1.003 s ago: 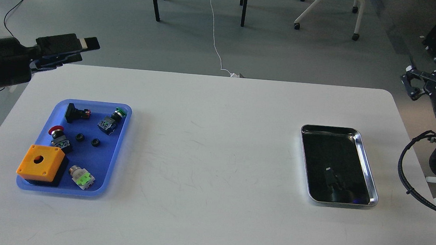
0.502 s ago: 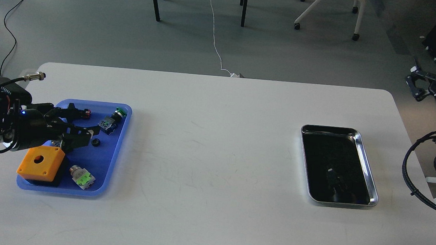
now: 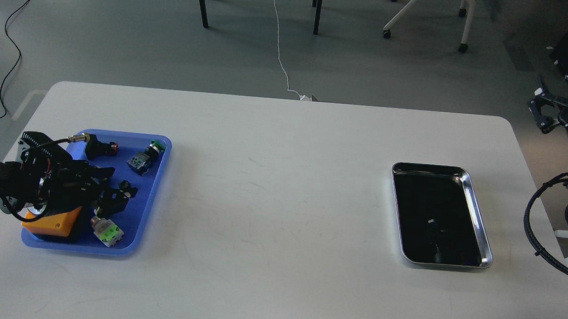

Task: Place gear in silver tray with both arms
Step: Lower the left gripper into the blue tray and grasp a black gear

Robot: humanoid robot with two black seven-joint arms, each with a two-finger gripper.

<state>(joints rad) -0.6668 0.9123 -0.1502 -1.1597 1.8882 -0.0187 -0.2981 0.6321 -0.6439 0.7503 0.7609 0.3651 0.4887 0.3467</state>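
Note:
The silver tray lies on the right side of the white table, and its dark floor shows only reflections. Two small black gear-like rings were in the blue tray at the left. One shows now, right by my left fingertips; the other is hidden under the gripper. My left gripper hangs low over the blue tray with its fingers spread and nothing gripped. My right gripper is off the table's right edge, far from both trays. It is seen small and dark.
The blue tray also holds an orange box partly under my left arm, a green-and-white switch, a green push button and a black part. Chair and table legs stand on the floor beyond the table.
My left arm has swung down from beyond the table's far left corner onto the blue tray and has moved nearer over it, covering one ring and the red button. My right gripper has drifted slightly right.

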